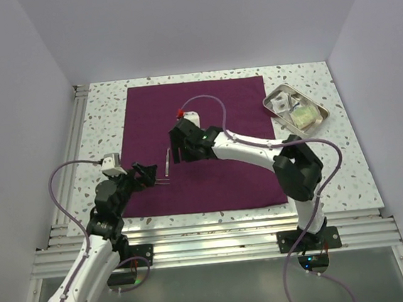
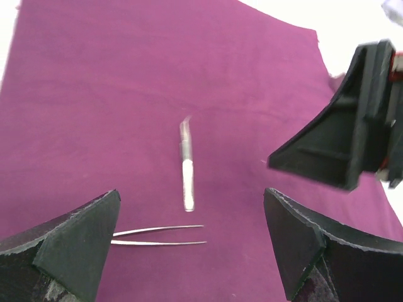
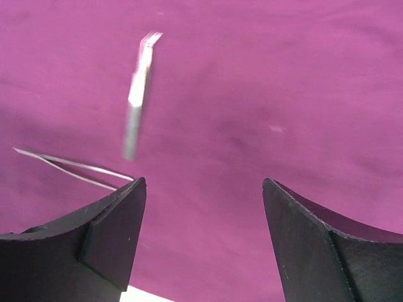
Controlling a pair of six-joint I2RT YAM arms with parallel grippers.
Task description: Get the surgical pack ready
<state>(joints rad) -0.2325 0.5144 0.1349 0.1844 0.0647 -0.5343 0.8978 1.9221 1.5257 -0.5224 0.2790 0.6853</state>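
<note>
The surgical pack is a plum-purple cloth [image 1: 225, 170] spread flat as a big square sheet on the table. A slim metal instrument with a bent tip [image 1: 167, 163] and thin tweezers [image 1: 164, 182] lie on its left part. My left gripper [image 1: 146, 174] is open and empty, low over the cloth's left edge, with the tweezers [image 2: 160, 234] and the instrument [image 2: 186, 170] just ahead of it. My right gripper [image 1: 181, 151] is open and empty, hovering just right of the instrument [image 3: 137, 94]. The tweezers [image 3: 69, 167] show beside its left finger.
A metal tray [image 1: 276, 105] holding small packets and a pale pad sits at the back right, just off the cloth. White walls enclose the speckled table [image 1: 99, 125]. My right gripper's fingers [image 2: 343, 141] show in the left wrist view.
</note>
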